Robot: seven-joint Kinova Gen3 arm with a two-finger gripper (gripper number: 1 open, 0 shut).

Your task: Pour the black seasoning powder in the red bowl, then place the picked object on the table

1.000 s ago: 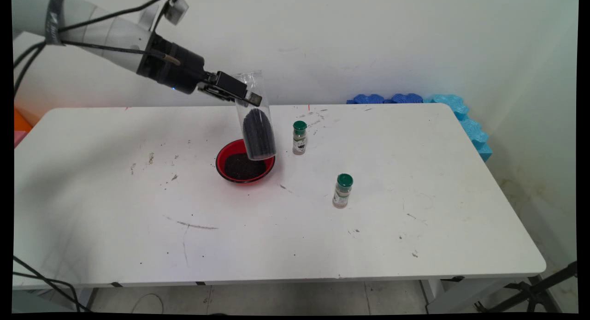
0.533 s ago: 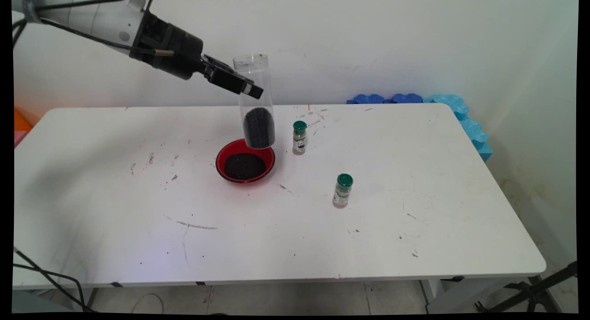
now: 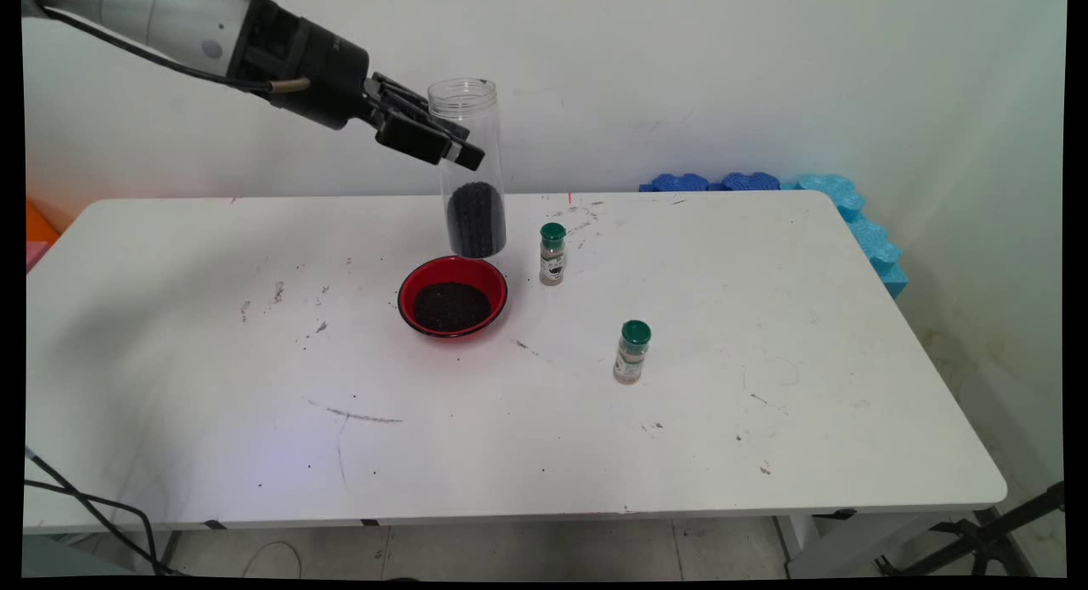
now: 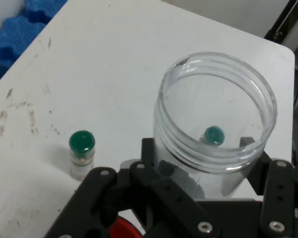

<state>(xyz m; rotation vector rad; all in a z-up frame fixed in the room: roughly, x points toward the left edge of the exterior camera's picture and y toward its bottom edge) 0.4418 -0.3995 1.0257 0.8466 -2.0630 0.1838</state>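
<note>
White tabletop point(image 3: 212, 386) carries scuffs and dark specks along its left half. Above that side, the arm reaches in from the upper left, and its black gripper point(image 3: 455, 152) is clamped on a clear plastic jar point(image 3: 467, 169), one finger on either side of the upper wall just under the threaded rim. The jar hangs in the air, nearly upright with its open mouth on top, and a load of small black seeds point(image 3: 476, 220) fills its lower part. In the hand view the same gripper point(image 4: 208, 193) shows its linkage wrapped round the jar point(image 4: 216, 124), whose round open mouth faces the camera.

Below the jar and slightly to its left, a red bowl point(image 3: 453, 267) sits on the table with a dark heap of the same black grains point(image 3: 451, 307) inside it. The jar's base is above the bowl's far rim and clear of it.

Just right of the bowl stands a small spice bottle with a green cap point(image 3: 552, 253), upright, near the jar's bottom but not touching it; the hand view catches it on the table point(image 4: 82, 153). Further right and nearer the table's front edge stands a second green-capped spice bottle point(image 3: 632, 352), well apart from the first. Blue foam pieces point(image 3: 816, 199) lie behind the table's far right corner, against the wall.
</note>
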